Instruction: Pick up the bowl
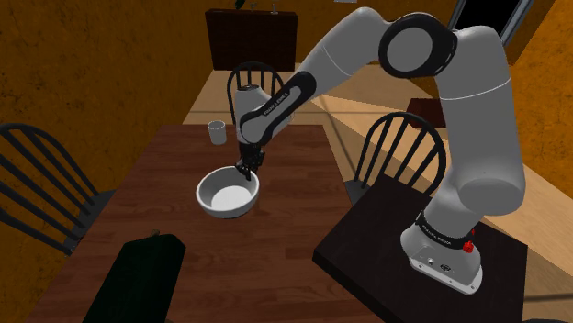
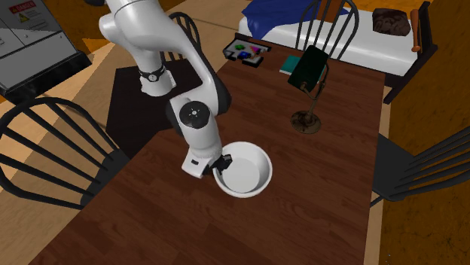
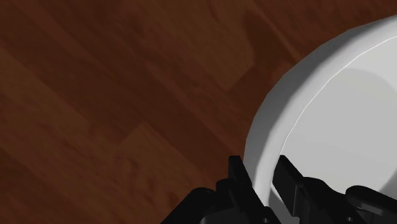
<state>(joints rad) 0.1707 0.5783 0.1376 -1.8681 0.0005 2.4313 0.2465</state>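
Dark wooden desk [image 1: 275,239] carries the white bowl [image 1: 228,193] near its middle. The gripper [image 3: 262,170] straddles the bowl's rim, clamped on the wall with one finger inside and one outside. Lifting well likely means rising straight and slowly, since a one-sided pinch may let the bowl tip or slip.

One white bowl [image 1: 228,193], one small cup [image 1: 217,132], one dark table lamp [image 2: 309,71], five black spindle-back chairs [image 2: 393,172], one wooden table [image 2: 316,196].
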